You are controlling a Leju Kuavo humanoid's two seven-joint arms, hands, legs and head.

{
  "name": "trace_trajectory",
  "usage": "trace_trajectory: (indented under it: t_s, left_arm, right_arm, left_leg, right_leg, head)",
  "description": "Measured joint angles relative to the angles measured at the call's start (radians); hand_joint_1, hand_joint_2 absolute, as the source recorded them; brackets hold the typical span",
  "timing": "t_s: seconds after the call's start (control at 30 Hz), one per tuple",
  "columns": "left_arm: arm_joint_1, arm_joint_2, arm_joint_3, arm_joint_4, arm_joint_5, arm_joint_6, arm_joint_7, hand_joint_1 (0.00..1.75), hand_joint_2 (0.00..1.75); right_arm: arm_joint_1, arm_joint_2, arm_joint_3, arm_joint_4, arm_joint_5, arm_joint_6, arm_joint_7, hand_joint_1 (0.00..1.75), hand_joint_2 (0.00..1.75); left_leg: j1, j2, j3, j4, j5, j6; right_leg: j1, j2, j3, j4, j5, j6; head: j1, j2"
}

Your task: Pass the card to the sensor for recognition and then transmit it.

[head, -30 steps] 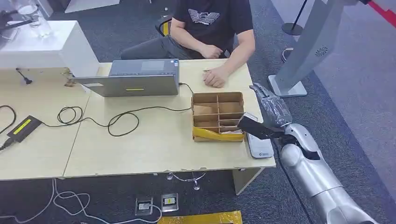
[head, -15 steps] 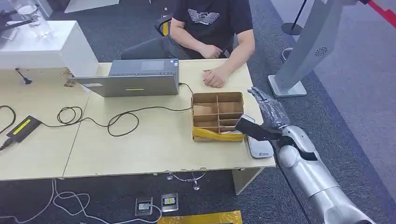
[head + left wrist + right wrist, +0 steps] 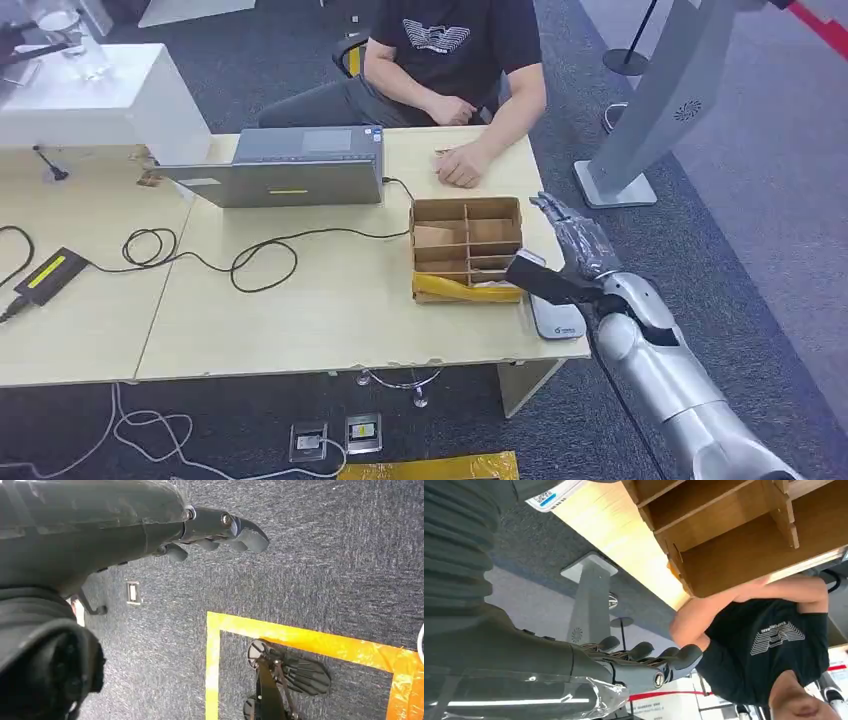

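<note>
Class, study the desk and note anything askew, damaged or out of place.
The cardboard divider box looks worn: yellow tape patches its front wall. The white card reader lies at the desk's front right corner, hanging slightly over the edge. Cables sprawl loosely across the desk.

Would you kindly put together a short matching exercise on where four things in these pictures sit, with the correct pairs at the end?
Things:
1. laptop
2. cardboard divider box
3. right hand
4. coiled black cable

Places:
A. off the table's right edge, beside the box
B. at the table's back edge, left of the person's hand
C. on the tabletop, left of the laptop's front
D. near the table's right end, in front of the person

Pairs: 1-B, 2-D, 3-A, 4-C
</note>
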Motion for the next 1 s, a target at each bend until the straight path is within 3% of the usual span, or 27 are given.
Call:
trace_trajectory:
  t_s: [1.0]
  left_arm:
    - [0.000,0.006,-0.006,0.000,0.003,0.001,0.000,0.00,0.00]
  right_arm:
    - [-0.007,0.006,0.028,0.042,0.008,-0.004,-0.020,0.00,1.75]
  left_leg:
    - [0.000,0.000,0.000,0.000,0.000,0.000]
  right_leg:
    - [0.000,0.000,0.000,0.000,0.000,0.000]
  head:
    - [0.000,0.000]
